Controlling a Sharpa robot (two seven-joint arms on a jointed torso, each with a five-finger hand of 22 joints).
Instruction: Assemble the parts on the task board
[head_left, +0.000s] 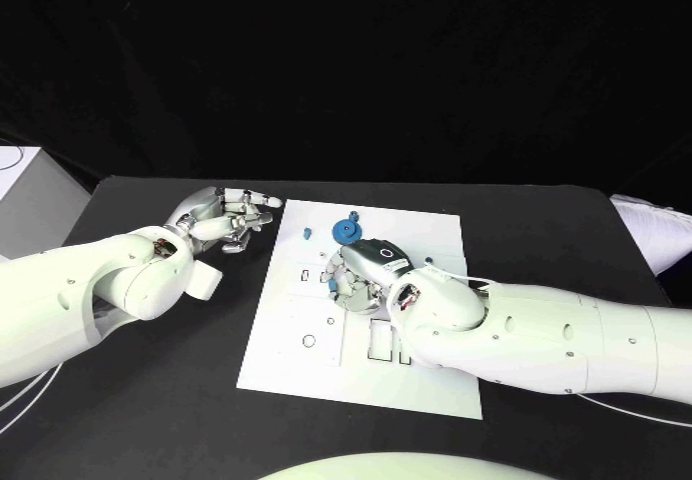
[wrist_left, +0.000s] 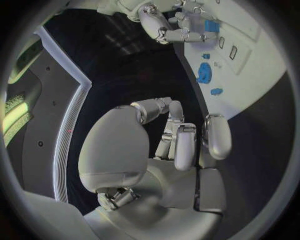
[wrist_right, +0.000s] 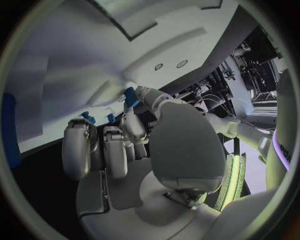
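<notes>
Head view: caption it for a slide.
Right hand works over the white task board; left hand waits beside it.

White rounded arm shells w/ small dark screws; silver segmented left hand & right hand; thin white cables.

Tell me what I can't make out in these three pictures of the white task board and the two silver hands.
- Head view: the right hand covers the middle of the white task board; what lies under it is hidden.
- Right wrist view: a small blue part sits at the fingertips; its shape is too small to tell.
- Head view: the left hand is bunched off the board; whether it holds anything is unclear.
- Round blue part: detail too small.
</notes>
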